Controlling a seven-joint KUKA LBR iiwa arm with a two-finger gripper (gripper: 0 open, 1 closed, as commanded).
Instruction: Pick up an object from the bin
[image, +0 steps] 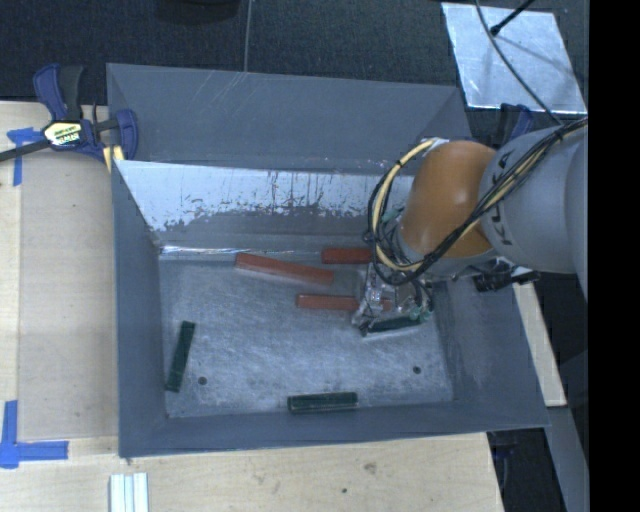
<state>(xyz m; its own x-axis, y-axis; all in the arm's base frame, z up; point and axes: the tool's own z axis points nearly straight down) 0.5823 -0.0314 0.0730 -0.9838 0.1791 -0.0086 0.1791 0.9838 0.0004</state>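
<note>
From my seat, the arm (540, 210) is cut off at the right edge. Of the 3 red-brown bars, 2 are partly hidden: the short far bar (345, 256) slips its right end behind the wrist cables (378, 225), and the nearer bar (322, 300) loses its right end under the gripper (385, 308). At the gripper's lower edge in the picture sits a small green-and-pale thing (402, 320), too cluttered for me to name

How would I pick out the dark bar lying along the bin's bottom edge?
Find the grey metal bin and follow its floor to the lower wall in the camera view. A dark green bar lies flat along it. The other dark bar points up-down at the left; the reddish bars lie higher up.
</note>
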